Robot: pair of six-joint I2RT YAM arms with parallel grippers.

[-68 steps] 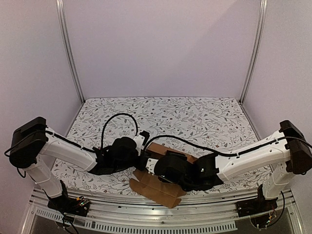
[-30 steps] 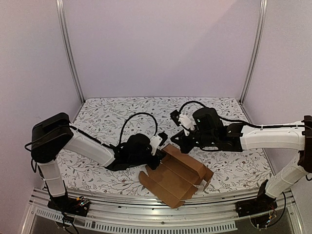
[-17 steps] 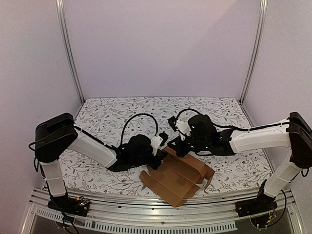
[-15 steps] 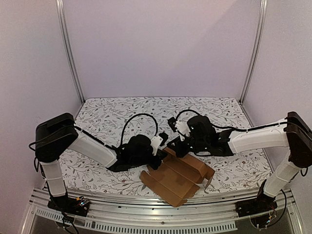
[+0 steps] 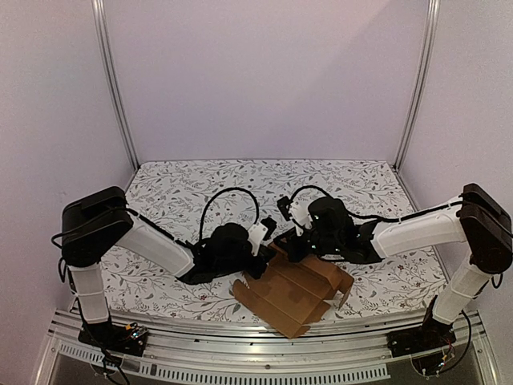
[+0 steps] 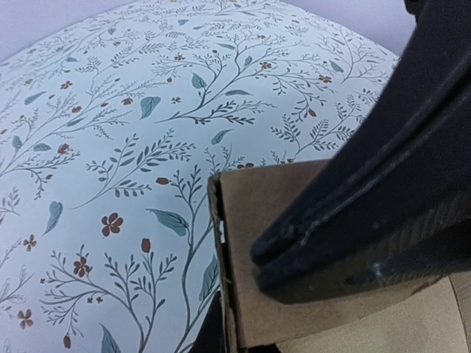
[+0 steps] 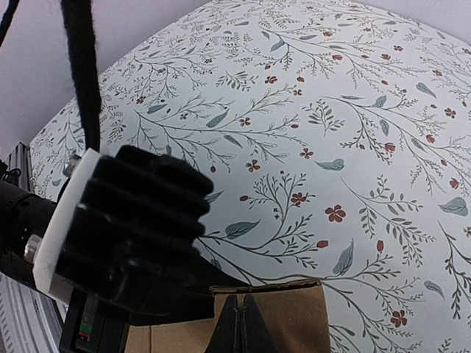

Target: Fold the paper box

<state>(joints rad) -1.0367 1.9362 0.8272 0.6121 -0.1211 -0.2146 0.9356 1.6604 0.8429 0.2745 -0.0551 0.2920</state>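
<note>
The left gripper (image 6: 218,334) is pinched almost closed on the raised left flap of the paper box (image 5: 298,290), which lies partly unfolded near the table's (image 5: 192,180) front edge. The right gripper (image 7: 237,322), closed and empty, touches the far flap.

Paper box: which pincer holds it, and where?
Left pincer looks clamped on a left-side flap of the paper box, near its corner. Right pincer is shut, tips at the far flap, apparently gripping nothing.
</note>
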